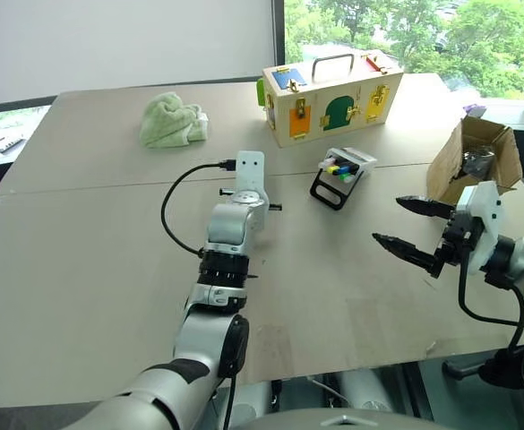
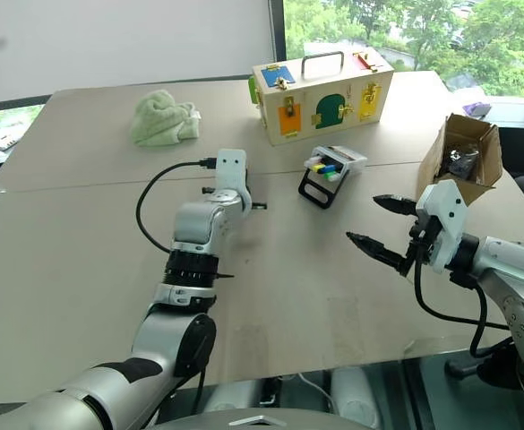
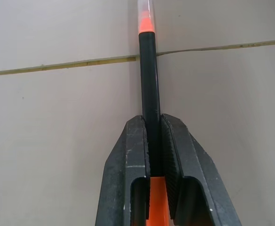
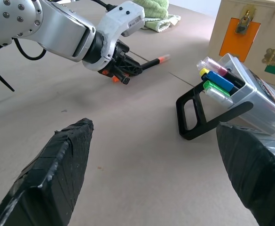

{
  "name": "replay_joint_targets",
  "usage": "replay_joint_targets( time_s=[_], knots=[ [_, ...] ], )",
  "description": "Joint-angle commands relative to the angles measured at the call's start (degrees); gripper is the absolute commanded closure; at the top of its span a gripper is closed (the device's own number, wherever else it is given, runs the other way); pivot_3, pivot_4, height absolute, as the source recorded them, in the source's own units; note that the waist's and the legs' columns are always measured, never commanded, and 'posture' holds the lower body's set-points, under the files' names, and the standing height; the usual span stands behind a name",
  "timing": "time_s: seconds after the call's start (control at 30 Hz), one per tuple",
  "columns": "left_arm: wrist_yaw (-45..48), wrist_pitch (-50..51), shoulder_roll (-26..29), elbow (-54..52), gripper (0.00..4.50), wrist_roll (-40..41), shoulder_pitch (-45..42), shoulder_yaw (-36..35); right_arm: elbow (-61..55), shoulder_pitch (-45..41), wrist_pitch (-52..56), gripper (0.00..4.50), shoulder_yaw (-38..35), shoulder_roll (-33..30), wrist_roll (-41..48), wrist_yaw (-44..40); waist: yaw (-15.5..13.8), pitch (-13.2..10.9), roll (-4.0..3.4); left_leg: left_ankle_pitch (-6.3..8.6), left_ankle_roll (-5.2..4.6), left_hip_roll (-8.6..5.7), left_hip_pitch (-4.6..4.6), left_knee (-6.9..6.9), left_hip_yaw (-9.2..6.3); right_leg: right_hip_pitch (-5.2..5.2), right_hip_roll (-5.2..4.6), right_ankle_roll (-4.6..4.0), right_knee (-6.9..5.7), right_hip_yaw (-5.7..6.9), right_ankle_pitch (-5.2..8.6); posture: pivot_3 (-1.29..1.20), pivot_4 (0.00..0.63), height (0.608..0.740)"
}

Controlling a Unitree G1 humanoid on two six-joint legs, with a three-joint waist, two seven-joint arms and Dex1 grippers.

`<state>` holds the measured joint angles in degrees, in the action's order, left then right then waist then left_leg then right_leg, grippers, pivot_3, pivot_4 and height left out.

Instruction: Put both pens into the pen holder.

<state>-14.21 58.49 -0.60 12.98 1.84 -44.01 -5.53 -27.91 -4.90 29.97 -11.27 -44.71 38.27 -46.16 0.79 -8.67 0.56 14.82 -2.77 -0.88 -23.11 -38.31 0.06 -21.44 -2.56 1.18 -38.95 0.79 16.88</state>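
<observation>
Left claw (image 3: pixel 153 141) is clamped tight on a thin black-barrelled pen w/ orange cap (image 3: pixel 147 70). The barrel sits between the 2 black ribbed fingers (image 3: pixel 128 155) and sticks out ahead of them, orange band then a clear tip at the far end, an orange bit showing behind the fingers too. In the right wrist view that same pen (image 4: pixel 152 61) pokes out low over the beige counter (image 1: pixel 82 260), roughly level, pointing toward the wooden box w/ coloured doors & metal handle (image 1: pixel 331 97). Can't tell if the tip touches the counter; it lies over the seam between the 2 counter boards.

Right claw (image 1: pixel 412 226) hangs above the counter's right side, well apart from the left one, its 2 black pointed fingers (image 1: pixel 405 248) spread wide w/ nothing between them, aimed toward the middle.

Small black-framed tilted pen holder w/ clear top (image 1: pixel 341 176) stands between the 2 claws, just in front of the wooden box, w/ yellow, blue, green & pink marker ends showing in its mouth.

Crumpled pale-green cloth (image 1: pixel 172 120) lies at the far left. Open brown cardboard box (image 1: pixel 475 158) sits at the right edge, dark stuff inside, too small to make out.
</observation>
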Motion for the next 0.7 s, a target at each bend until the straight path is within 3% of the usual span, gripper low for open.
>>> replay_joint_targets(
  time_s=[0.03, 0.4, 0.7],
  knots=[
    [-1.1, 3.7, 0.3, 0.7, 4.44, -0.7, 4.9, -2.2, -0.2, -0.7, 0.6, 0.0, -2.4, -1.4, 0.9, -1.0, 0.0, 0.0, 0.01, 0.01, 0.01, -0.01, 0.07, 0.03, 0.0, 0.01, 0.05, 0.0, 0.01, -0.13, 0.0, 0.0, 0.15, 0.74],
    [4.8, 4.0, 2.7, -12.8, 4.44, 5.1, 8.4, -8.2, 1.7, -1.6, 0.2, 0.0, -2.3, -1.2, 1.0, -3.3, 0.1, 0.0, 0.03, 0.06, 0.08, 0.0, 0.29, 0.1, -0.03, -0.03, 0.28, 0.0, -0.04, -0.61, -0.01, 0.0, 0.15, 0.74],
    [22.7, 0.2, 8.4, -26.2, 4.44, 18.4, 10.7, -9.6, 1.0, 0.7, 4.1, 0.0, -6.6, -2.3, 7.0, -5.0, -1.3, -0.2, 0.31, 0.06, 0.1, -0.02, 0.05, 0.05, -0.11, -0.16, 0.19, -0.02, 0.03, -0.5, -0.01, 0.0, 0.15, 0.74]
  ],
)
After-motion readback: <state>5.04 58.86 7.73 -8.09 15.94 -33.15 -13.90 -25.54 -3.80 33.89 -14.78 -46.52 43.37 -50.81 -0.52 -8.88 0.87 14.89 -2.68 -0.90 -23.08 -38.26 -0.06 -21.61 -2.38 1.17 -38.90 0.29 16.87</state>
